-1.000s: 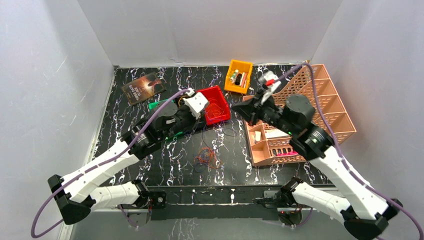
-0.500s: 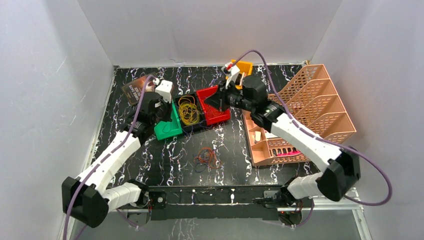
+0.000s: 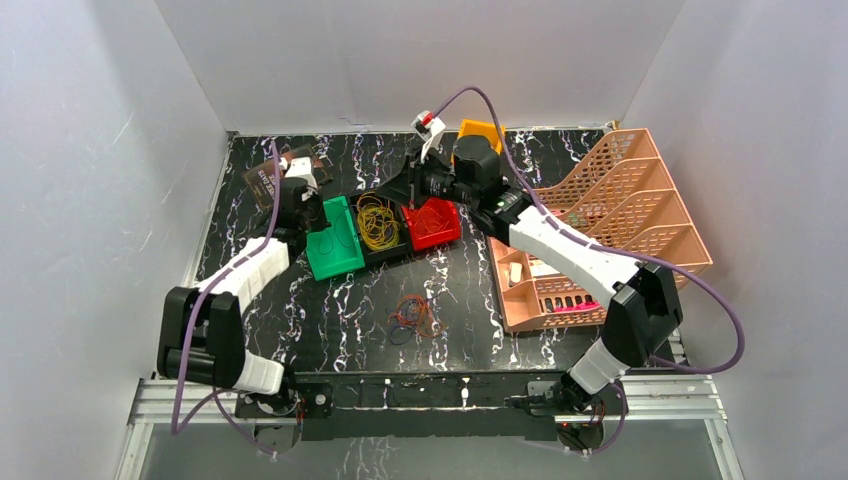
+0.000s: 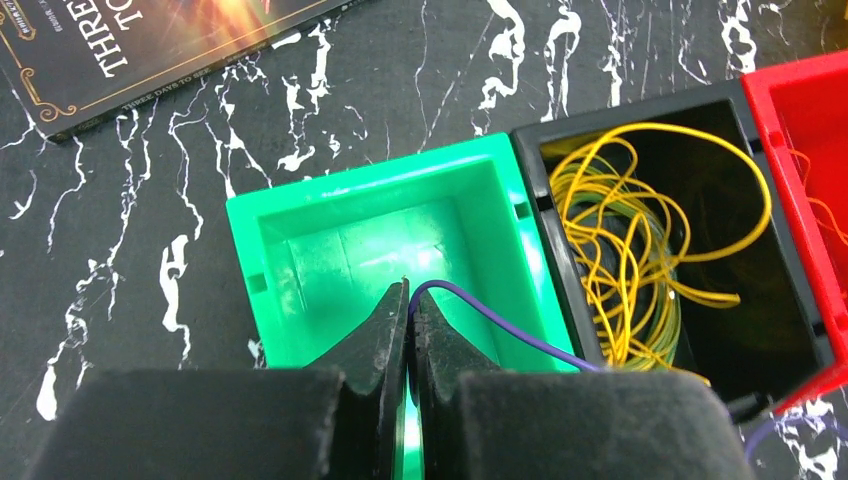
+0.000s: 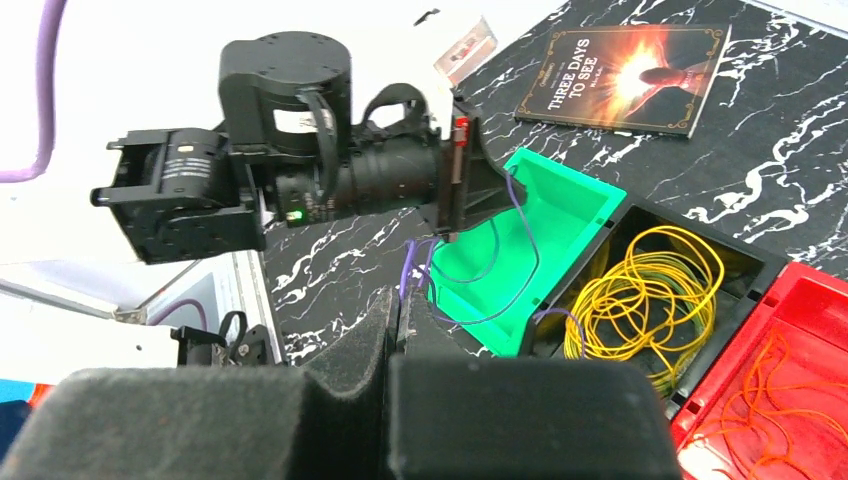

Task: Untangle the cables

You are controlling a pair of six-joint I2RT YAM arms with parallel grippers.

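A thin purple cable (image 4: pixel 500 320) runs from my left gripper (image 4: pixel 408 300), which is shut on it above the green bin (image 4: pixel 330 240), across toward the black bin. My right gripper (image 5: pixel 397 300) is shut on the same purple cable (image 5: pixel 520 250), which loops over the green bin (image 5: pixel 560 200) to the left gripper's fingers (image 5: pixel 470 185). A yellow cable (image 3: pixel 376 222) lies coiled in the black bin, and an orange cable (image 5: pixel 790 390) lies in the red bin (image 3: pixel 432 222). A small tangle of red, orange and dark cables (image 3: pixel 412 315) lies on the table in front.
A book (image 3: pixel 275 170) lies at the back left, beyond the green bin (image 3: pixel 335 245). A small orange bin (image 3: pixel 482 132) stands at the back. A peach desk organizer (image 3: pixel 620 220) fills the right side. White walls enclose the table.
Both arms have swung toward the back left. The left arm has moved left and down, to above the green bin. The right gripper has come from the organizer to above the bins.
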